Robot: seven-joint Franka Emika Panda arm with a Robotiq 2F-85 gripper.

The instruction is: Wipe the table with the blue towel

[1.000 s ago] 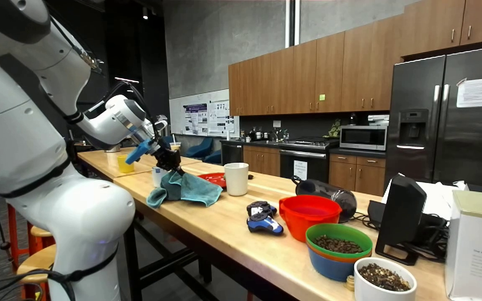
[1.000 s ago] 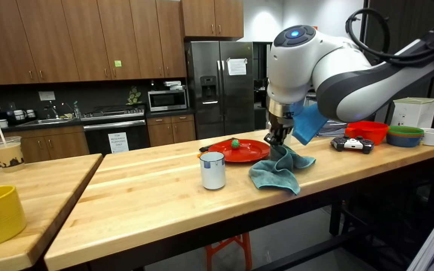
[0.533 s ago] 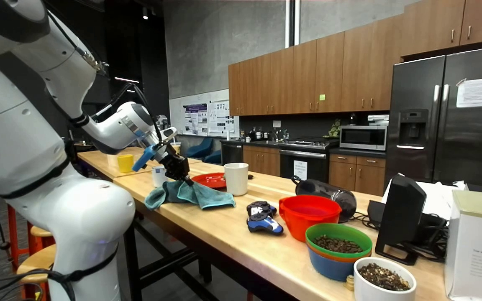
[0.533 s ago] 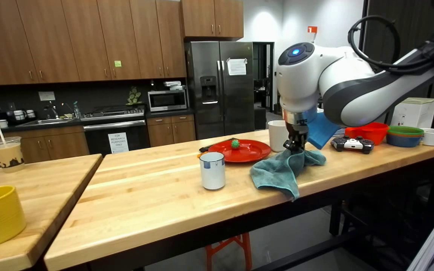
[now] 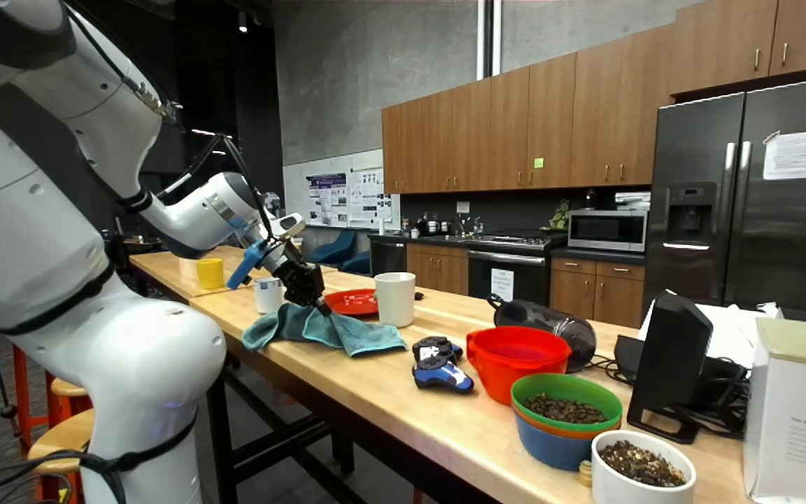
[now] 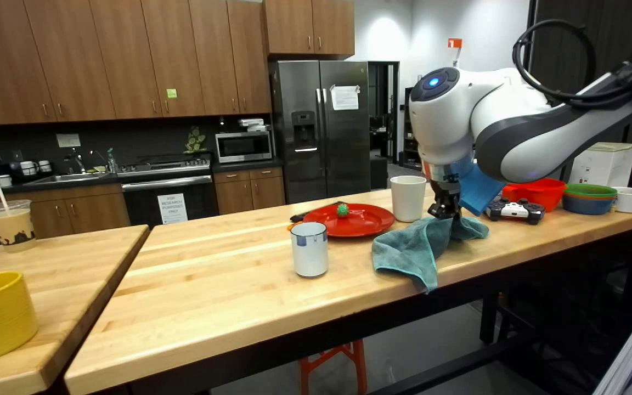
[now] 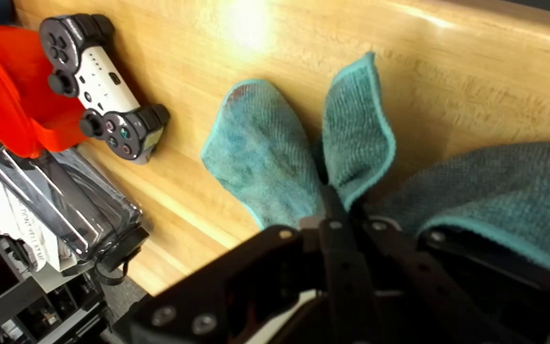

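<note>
The blue-green towel [image 5: 303, 326] lies crumpled on the wooden table [image 5: 382, 392]. In an exterior view the towel [image 6: 406, 252] has one corner hanging over the table's edge. My gripper [image 5: 323, 306] points down with its fingers shut on the middle of the towel, low at the table. The gripper also shows in an exterior view [image 6: 446, 215]. In the wrist view the towel [image 7: 265, 153] fans out on both sides of the gripper [image 7: 339, 203], and one part carries a dark reddish stain. The fingertips are partly hidden in the folds.
A white cup [image 6: 408, 198] and a red plate [image 6: 368, 220] stand just behind the towel. A game controller and a red bowl [image 5: 515, 364] stand along the table from it. A white-blue mug [image 6: 309, 252] stands on the opposite side.
My gripper has come down and moved along the table toward the controller, pulling the towel with it. The towel now lies flatter and nearer the controller.
</note>
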